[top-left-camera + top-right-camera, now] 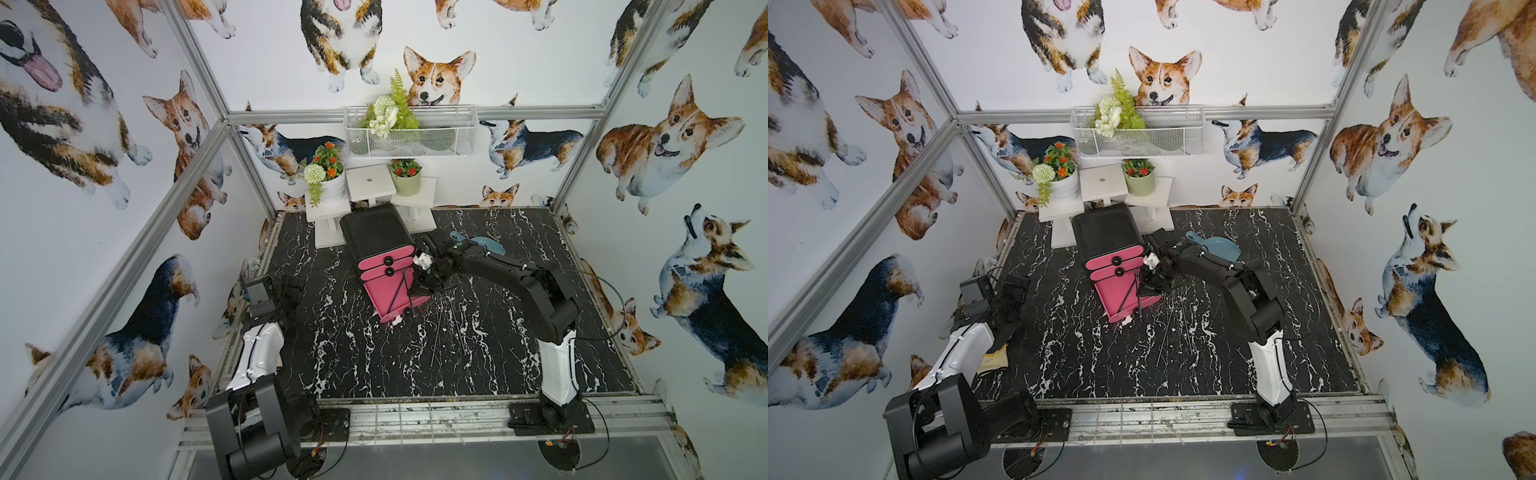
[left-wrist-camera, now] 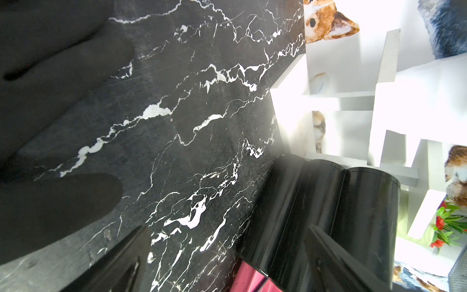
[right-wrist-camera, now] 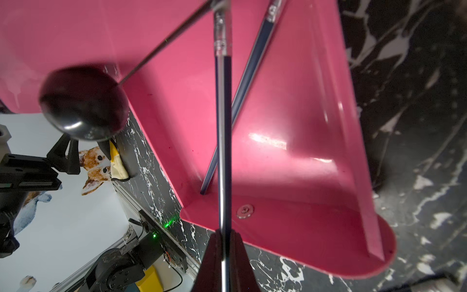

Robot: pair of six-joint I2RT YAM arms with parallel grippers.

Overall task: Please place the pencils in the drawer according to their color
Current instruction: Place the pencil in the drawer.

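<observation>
light: bright, even | glare — white stand (image 2: pixel 328 101) blown out | blur — knob (image 3: pixel 83 103)

Left hand (image 2: pixel 227 227) has its two dark fingers (image 2: pixel 336 257) spread wide apart over the black marble worktop (image 2: pixel 177 141). The glossy black drawer chest (image 2: pixel 316 209) is right there, one finger overlapping it, with a sliver of pink drawer front (image 2: pixel 249 276) peeking out. White stands (image 2: pixel 328 101) and red flowers (image 2: pixel 442 225) sit beyond it by the corgi wallpaper (image 2: pixel 326 22).

Blue dustpan (image 1: pixel 492 246) on black marble tabletop (image 1: pixel 374 365); white pot (image 1: pixel 333 189), green pot (image 1: pixel 406 185) on white stands (image 1: pixel 370 185); wire basket (image 1: pixel 449 139) above.
</observation>
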